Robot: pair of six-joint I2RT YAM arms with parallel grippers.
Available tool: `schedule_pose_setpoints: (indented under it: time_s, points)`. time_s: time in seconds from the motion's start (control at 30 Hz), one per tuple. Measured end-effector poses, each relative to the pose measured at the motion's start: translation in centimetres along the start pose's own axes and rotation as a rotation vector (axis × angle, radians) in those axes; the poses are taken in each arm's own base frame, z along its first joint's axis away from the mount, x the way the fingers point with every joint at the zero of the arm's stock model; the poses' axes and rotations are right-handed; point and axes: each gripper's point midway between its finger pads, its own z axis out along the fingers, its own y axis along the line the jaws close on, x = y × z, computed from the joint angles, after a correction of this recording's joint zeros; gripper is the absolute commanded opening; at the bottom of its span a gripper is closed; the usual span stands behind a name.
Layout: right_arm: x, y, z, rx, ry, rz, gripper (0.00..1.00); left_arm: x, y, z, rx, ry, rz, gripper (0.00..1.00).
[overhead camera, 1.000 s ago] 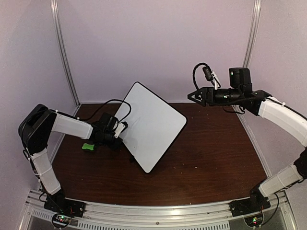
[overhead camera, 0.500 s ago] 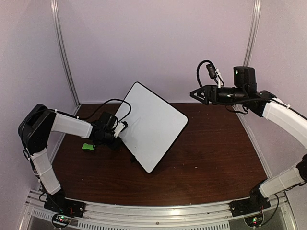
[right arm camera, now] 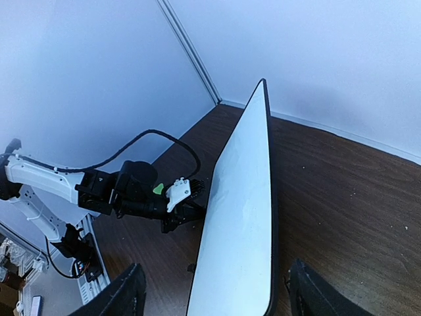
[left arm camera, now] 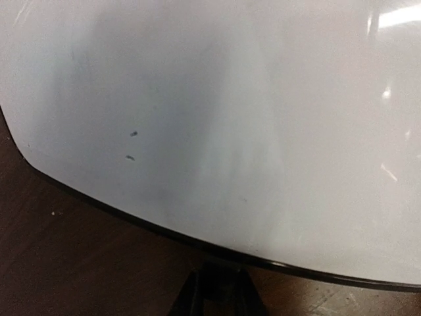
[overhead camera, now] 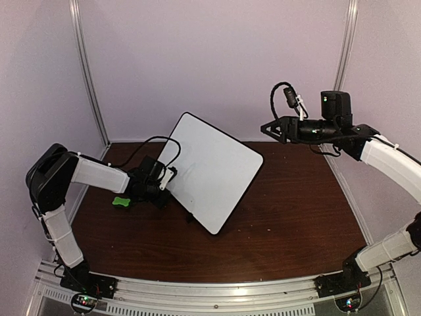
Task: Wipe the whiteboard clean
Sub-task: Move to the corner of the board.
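The whiteboard (overhead camera: pixel 214 172) is tilted up on the brown table, its face wiped white. It fills the left wrist view (left arm camera: pixel 250 118), where only two tiny dark specks (left arm camera: pixel 133 134) show. My left gripper (overhead camera: pixel 170 189) is at the board's left edge, and its dark fingers (left arm camera: pixel 191 296) close on the black frame. The right wrist view shows the board edge-on (right arm camera: pixel 243 217) with the left gripper (right arm camera: pixel 196 196) against it. My right gripper (overhead camera: pixel 271 130) is open and empty, high in the air to the right of the board, its fingers (right arm camera: pixel 125 296) wide apart.
A small green eraser block (overhead camera: pixel 120 201) lies on the table left of the left gripper and peeks out behind it in the right wrist view (right arm camera: pixel 158 189). A black cable (overhead camera: pixel 141 146) loops over the left arm. White walls stand on three sides.
The whiteboard has turned a little counterclockwise, its front corner swinging to the right, and my left gripper has barely moved. My right gripper rose slightly a second ago and has held still since.
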Motion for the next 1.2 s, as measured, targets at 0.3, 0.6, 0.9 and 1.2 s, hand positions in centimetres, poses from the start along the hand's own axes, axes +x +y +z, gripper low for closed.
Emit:
schedule_pose_setpoints:
  time_s: [0.3,0.6,0.9,1.2]
  points:
    - [-0.2,-0.5,0.0,0.031,-0.012,0.025,0.78,-2.3,-4.2,0.5,-0.013,-0.032,-0.082,0.00]
    - [-1.4,-1.9,-1.1,0.149,-0.073,0.030,0.81,-7.4,-8.7,3.1,-0.015,-0.072,-0.163,0.00]
    - [-2.4,-3.8,-4.7,0.353,-0.172,0.019,0.82,-12.3,-12.0,6.2,-0.028,-0.114,-0.269,0.00]
    - [1.0,-6.2,-4.8,0.443,-0.129,0.058,0.82,-17.4,-15.5,9.1,-0.012,-0.200,-0.328,0.00]
